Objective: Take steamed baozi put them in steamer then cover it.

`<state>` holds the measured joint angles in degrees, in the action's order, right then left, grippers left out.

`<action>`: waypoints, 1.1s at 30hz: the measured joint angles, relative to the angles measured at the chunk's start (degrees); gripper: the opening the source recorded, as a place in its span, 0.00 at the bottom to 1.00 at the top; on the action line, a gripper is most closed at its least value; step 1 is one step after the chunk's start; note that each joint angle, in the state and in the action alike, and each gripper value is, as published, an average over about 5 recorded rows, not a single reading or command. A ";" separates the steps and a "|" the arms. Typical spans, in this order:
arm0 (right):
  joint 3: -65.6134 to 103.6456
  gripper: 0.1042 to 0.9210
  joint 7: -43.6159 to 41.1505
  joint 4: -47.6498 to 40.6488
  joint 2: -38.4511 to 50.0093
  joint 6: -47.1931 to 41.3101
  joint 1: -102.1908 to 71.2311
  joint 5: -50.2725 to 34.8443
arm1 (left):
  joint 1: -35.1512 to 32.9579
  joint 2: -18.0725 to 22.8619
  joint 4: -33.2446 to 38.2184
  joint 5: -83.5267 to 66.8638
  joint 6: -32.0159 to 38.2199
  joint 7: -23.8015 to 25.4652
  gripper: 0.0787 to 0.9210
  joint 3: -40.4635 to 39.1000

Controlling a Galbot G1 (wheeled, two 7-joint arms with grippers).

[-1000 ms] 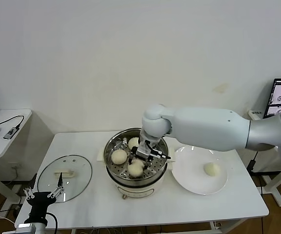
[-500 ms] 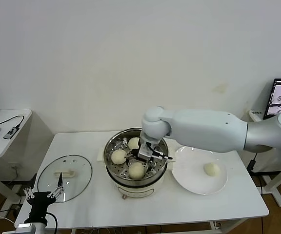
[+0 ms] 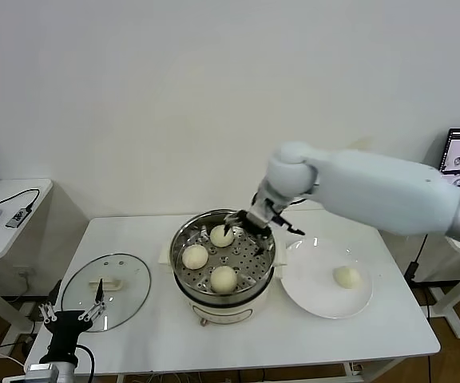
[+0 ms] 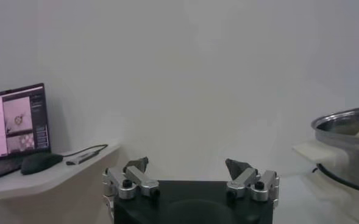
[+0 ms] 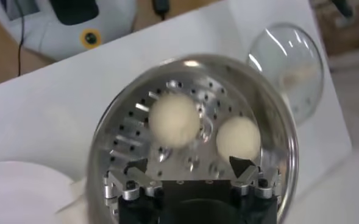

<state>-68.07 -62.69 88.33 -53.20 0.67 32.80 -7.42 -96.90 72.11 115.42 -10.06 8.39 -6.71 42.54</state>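
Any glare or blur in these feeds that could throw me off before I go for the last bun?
Head view: even light, sharp; soft reflections on the glass cover, and the last baozi is clear on the plate. Right wrist view: soft and blurry; bright glints on the steamer tray, buns washed out, open right hand dark. Left wrist view: hazy, low contrast; open left hand dark.

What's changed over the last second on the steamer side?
The right tool let go of the front baozi on the steamer tray, opened, and rose toward the far rim on the plate side. Three baozi now sit in the steamer. Unchanged: one baozi on the plate, the glass lid flat on the table, and the left tool open, parked near it.
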 measured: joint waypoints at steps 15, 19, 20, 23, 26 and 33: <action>9.19 0.88 -0.37 0.72 18.42 -14.32 -9.18 3.59 | 0.72 -0.92 -0.21 0.23 0.11 0.15 0.88 -1.21; 13.91 0.88 -0.63 -0.55 21.07 -15.12 -15.22 6.41 | 0.65 -0.93 -0.19 0.49 -0.08 0.22 0.88 -1.36; 15.10 0.88 -0.66 -0.88 21.53 -15.27 -16.79 7.08 | 0.64 -0.93 -0.18 0.56 -0.12 0.23 0.88 -1.38; 18.53 0.88 -0.63 -1.93 22.49 -15.59 -21.45 9.11 | 0.60 -0.85 -0.18 0.80 -0.20 0.26 0.88 -1.49; 21.40 0.88 -0.50 -3.22 22.96 -15.76 -25.46 11.13 | 0.52 -0.69 -0.18 1.05 -0.23 0.26 0.88 -1.64; 26.04 0.88 -0.33 -7.67 21.89 -15.89 -31.99 15.29 | 0.04 -0.64 -0.17 1.20 -0.23 0.26 0.88 -1.28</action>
<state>-42.03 -63.02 80.66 -31.31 -15.23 0.80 7.87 -96.86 71.47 115.25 -8.85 8.16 -6.46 41.26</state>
